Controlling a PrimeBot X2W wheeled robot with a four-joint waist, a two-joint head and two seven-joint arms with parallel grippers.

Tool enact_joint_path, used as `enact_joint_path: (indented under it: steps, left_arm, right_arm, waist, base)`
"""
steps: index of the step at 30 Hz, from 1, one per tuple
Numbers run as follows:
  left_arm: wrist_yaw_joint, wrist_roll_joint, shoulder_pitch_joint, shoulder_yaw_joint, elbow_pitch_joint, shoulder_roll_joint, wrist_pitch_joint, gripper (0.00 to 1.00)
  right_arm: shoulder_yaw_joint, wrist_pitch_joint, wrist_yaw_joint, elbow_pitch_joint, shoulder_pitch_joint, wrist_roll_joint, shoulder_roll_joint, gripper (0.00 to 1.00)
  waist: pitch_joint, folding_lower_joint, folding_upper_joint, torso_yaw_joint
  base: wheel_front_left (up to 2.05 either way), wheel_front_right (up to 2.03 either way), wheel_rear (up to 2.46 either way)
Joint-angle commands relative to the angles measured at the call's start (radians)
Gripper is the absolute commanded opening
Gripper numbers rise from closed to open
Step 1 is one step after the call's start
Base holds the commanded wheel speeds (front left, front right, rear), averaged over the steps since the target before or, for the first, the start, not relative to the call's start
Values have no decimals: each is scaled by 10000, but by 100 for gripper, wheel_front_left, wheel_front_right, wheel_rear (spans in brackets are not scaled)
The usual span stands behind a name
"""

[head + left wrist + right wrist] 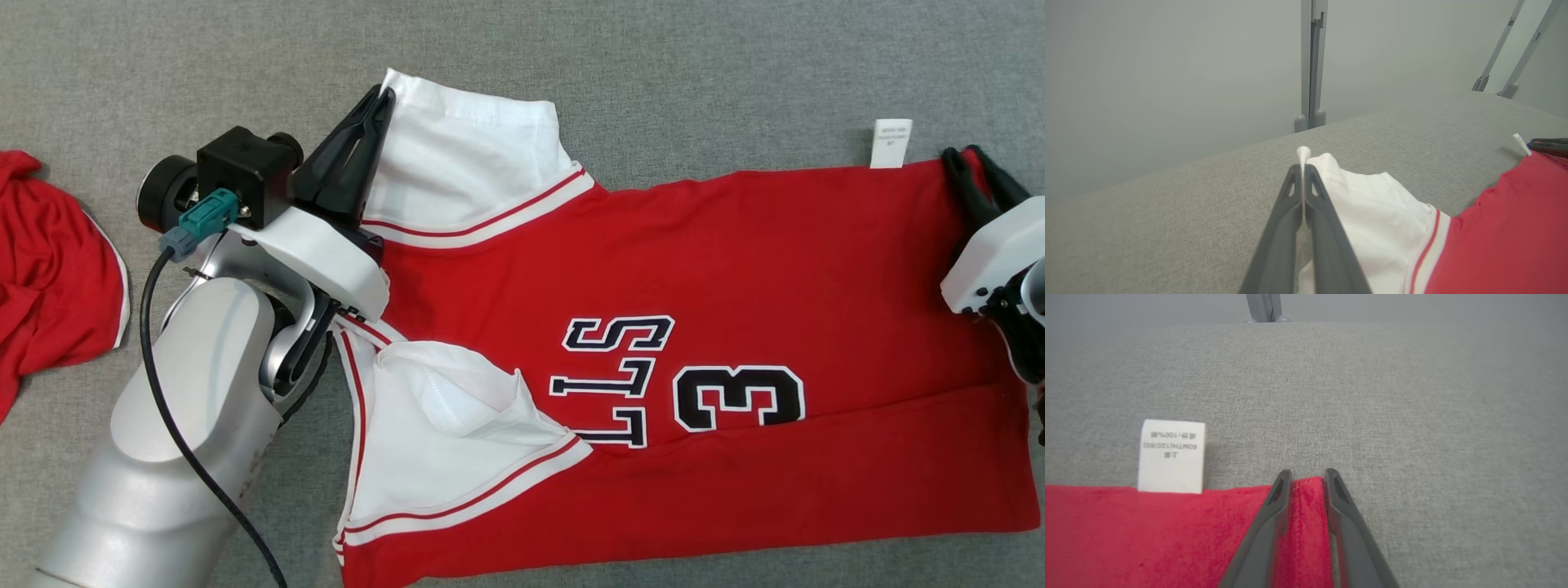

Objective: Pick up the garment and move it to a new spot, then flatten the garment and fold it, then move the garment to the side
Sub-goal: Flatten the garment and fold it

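The red garment (735, 269) has big black letters (612, 380) with white edges in the middle of the head view. They lie on their side and read "LLS". Just right of them is a big number 3 (739, 398). A small white tag (1171, 456) on the garment's edge, at the left of the right wrist view, is upside down. It reads "60MTH(120/60)" and "100%". Its other marks are too blurry to read.
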Motion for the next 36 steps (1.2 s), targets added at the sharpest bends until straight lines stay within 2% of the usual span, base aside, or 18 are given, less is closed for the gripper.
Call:
enact_joint_path:
  steps: [1,10,19,24,30,36]
  left_arm:
    - [63,-76,87,15,-29,68,1,0]
    - [193,-200,387,55,-329,178,-59,0]
    - [363,-426,1051,179,-1006,385,-148,0]
    - [419,-555,1568,174,-1463,484,-235,0]
    - [526,-649,2257,64,-2048,617,-169,0]
    - [616,-704,3192,-20,-2889,1062,13,0]
  right_arm:
    - [149,-127,-9,122,-28,126,-77,0]
    - [784,-1435,-7,285,249,596,-253,0]
    - [971,-2556,-7,-272,824,1096,-362,0]
    - [587,-2712,-7,-901,1531,1151,-430,0]
    - [-376,-2712,-7,-1907,2733,998,-410,0]
    - [-966,-2708,-7,-2594,3953,1080,-320,0]
  waist:
    - [-34,0,0,-8]
    - [-372,0,0,-47]
    - [-768,0,0,-43]
    - [-1097,0,0,46]
    - [-1549,0,0,162]
    - [-1951,0,0,182]
  base:
    - [0,0,0]
    - [0,0,0]
    - [0,0,0]
    - [0,0,0]
    - [0,0,0]
    - [0,0,0]
